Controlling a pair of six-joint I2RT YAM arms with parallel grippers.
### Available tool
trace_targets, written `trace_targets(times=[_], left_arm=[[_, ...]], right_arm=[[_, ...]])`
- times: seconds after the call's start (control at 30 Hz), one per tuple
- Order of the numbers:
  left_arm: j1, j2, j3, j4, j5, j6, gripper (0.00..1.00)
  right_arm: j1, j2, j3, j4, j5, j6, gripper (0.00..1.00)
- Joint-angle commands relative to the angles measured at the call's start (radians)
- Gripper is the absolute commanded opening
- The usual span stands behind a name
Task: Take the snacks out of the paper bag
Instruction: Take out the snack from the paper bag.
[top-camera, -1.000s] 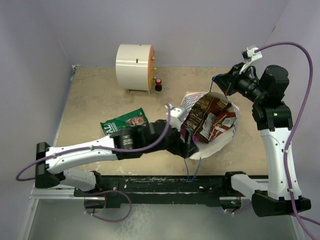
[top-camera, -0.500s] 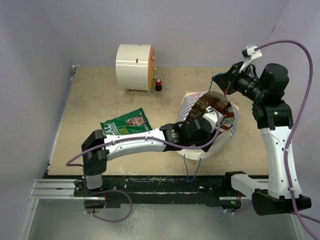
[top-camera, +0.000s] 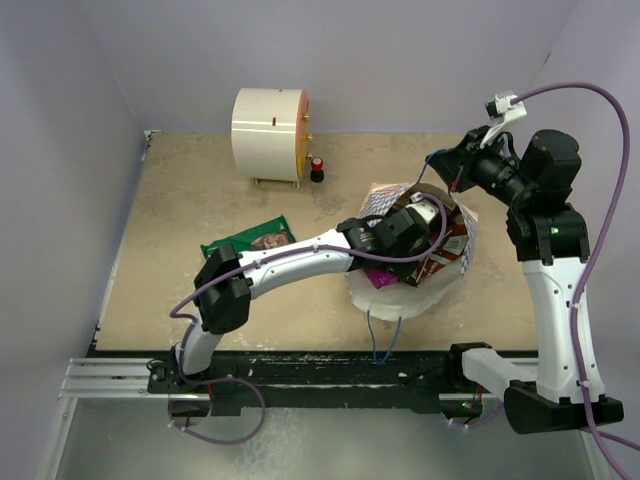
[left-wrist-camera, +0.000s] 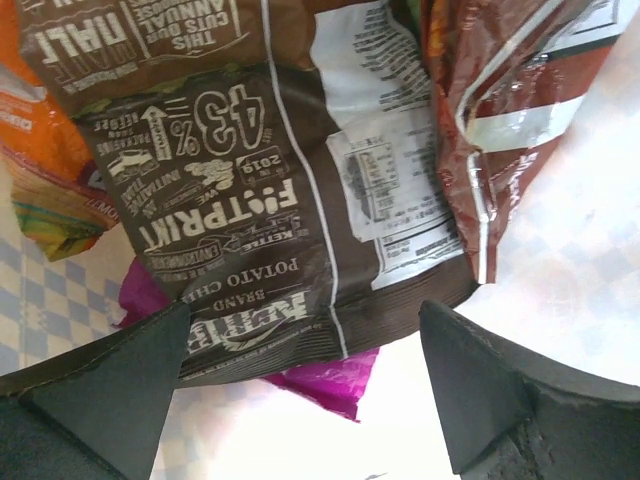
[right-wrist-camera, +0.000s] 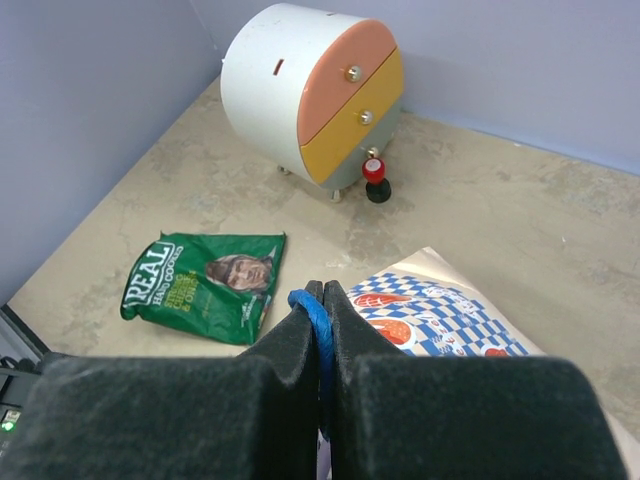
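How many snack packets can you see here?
5. A green packet lies on the table. In the paper bag are a dark brown packet, a red-brown one, an orange one and a purple one. More may be hidden.

"REAL" on green packet

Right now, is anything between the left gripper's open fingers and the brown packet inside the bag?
Nothing visible. The left gripper is open inside the paper bag, and the brown packet lies directly ahead between its fingers. An orange packet sits beside it, a purple one underneath.
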Motion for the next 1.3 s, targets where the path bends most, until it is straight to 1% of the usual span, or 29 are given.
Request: trace_targets(times=[0.0,0.13,0.3,0.37,0.6,0.7,0.9,1.13,1.27], left_arm=[[0.048,0.006,0.062,-0.049,-0.023,0.023,0.99],[0.050,0.035,0.103,-0.062,-0.026,0.057,0.99],[0.045,0.035,0.120,-0.079,-0.107,0.069,0.99],[0.055,0.043,0.117,-0.081,-0.086,0.072,0.99],[0.078,0.101,0.111,-0.050,0.058,0.068,0.99],[0.079,0.129,0.138,-0.066,0.078,0.051,0.99],[0.079,0.100,0.156,-0.082,0.076,0.029,0.78],[0.079,0.061,0.155,-0.107,0.108,-0.037,0.40],[0.077,0.034,0.157,-0.137,0.109,-0.051,0.18]], right_arm=[[0.007,-0.022,0.064,0.088,-0.005,0.001,0.00],[0.007,-0.020,0.063,0.086,-0.002,-0.011,0.00],[0.007,-0.020,0.064,0.085,0.000,-0.020,0.00],[0.007,-0.019,0.067,0.083,0.002,-0.026,0.00],[0.007,-0.018,0.078,0.076,0.010,-0.039,0.00],[0.007,-0.020,0.078,0.072,0.013,-0.041,0.00],[0.007,-0.033,0.069,0.066,0.016,-0.041,0.00],[0.007,-0.042,0.058,0.071,0.017,-0.038,0.00],[0.007,-0.045,0.054,0.074,0.021,-0.035,0.00]])
